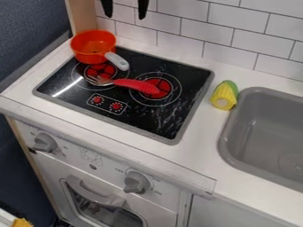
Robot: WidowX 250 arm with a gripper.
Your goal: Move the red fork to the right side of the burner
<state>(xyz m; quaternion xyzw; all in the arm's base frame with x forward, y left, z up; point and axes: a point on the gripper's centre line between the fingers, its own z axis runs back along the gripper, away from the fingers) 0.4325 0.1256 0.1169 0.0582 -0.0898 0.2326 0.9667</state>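
The robot's black gripper (125,17) hangs at the top edge of the camera view, higher in the picture than the back of the stove (142,120). Its two fingers (143,8) point down toward stove level, spread well apart, their tips leaning slightly toward each other.

Red-handled, metal-tined fork (137,84): is lying across glossy black stovetop (155,119)
Yellow-green plastic corn (224,96): is lying beside grey sink (254,108)
Black two-finger gripper (125,7): is hanging open
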